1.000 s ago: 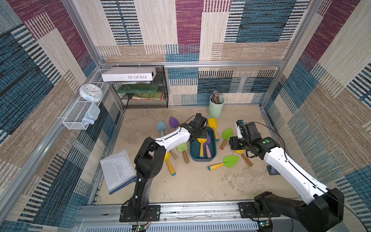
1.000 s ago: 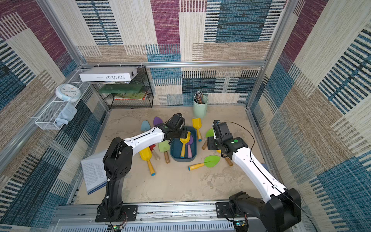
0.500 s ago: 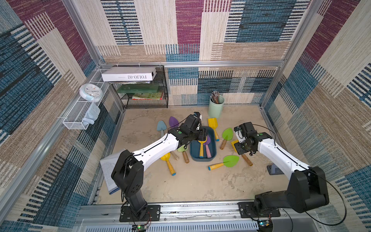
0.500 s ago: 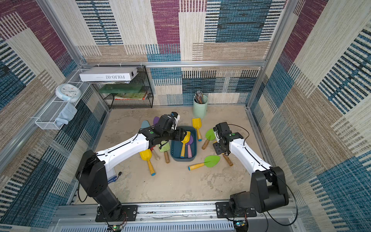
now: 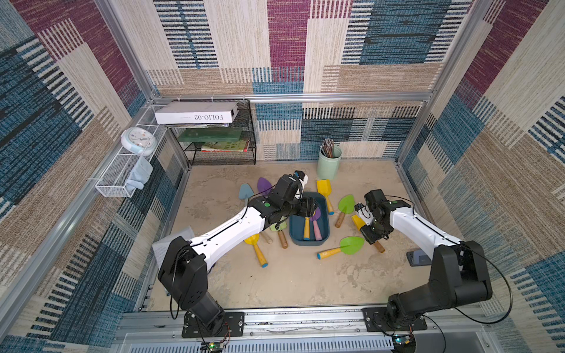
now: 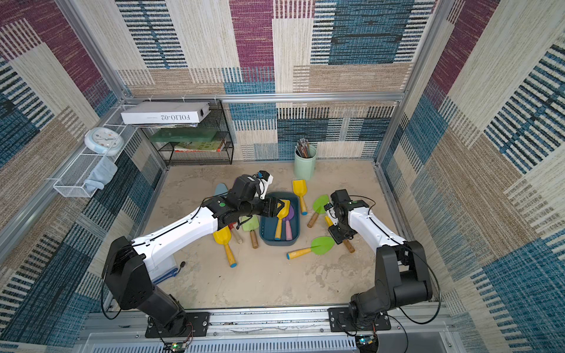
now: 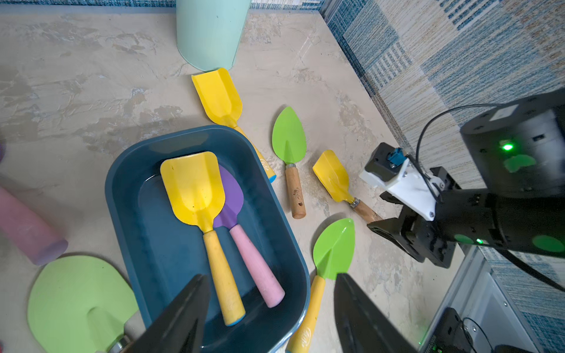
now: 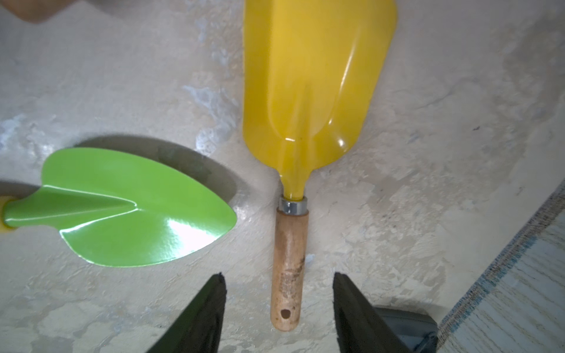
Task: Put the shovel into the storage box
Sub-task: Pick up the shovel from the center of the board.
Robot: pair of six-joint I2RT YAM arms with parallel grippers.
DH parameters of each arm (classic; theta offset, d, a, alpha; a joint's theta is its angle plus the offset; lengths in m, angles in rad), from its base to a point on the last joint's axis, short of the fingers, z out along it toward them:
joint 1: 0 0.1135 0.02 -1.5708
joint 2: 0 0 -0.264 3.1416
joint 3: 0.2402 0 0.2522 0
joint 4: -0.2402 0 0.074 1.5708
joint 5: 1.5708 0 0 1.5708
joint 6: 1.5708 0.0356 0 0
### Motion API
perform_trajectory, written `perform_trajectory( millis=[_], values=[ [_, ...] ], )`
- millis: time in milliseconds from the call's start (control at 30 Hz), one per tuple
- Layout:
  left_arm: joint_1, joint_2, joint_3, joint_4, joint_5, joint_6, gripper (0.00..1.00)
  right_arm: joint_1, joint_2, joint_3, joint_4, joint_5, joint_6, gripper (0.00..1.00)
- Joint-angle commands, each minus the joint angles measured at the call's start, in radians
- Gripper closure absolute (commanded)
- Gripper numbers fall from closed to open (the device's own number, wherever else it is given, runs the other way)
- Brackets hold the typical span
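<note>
The storage box (image 5: 308,243) (image 6: 276,243) (image 7: 171,250) is a dark teal tub mid-table. A yellow shovel (image 7: 195,189) and a purple shovel with a pink handle (image 7: 234,195) lie in it. My left gripper (image 5: 308,206) (image 6: 276,206) (image 7: 269,278) hovers over the box's far end, open and empty. A yellow shovel with a wooden handle (image 5: 356,220) (image 8: 315,76) lies right of the box. My right gripper (image 5: 371,236) (image 6: 341,235) (image 8: 278,276) is open just above it, with the handle's end (image 8: 287,275) between the jaws, untouched.
A green shovel with a yellow handle (image 5: 351,244) (image 8: 137,207) lies beside the right gripper. More shovels lie around the box, green, yellow, purple and blue ones among them. A mint cup (image 5: 328,165) stands at the back, a grey block (image 5: 419,258) at the right edge.
My right gripper has moved nearer and down over the wooden handle of the yellow shovel. My left gripper stays over the box, jaws slightly wider.
</note>
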Motion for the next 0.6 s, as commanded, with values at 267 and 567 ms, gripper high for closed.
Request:
perform_trajectory(
  millis=[267,567],
  values=[
    [-0.008,-0.010,0.017,-0.022,0.025,0.001,0.32,-0.018,0.069,-0.015,-0.020,-0.005,-0.016,0.41],
    [-0.012,-0.013,0.027,-0.038,0.016,0.009,0.32,-0.048,0.118,-0.027,0.011,0.006,-0.010,0.43]
  ],
)
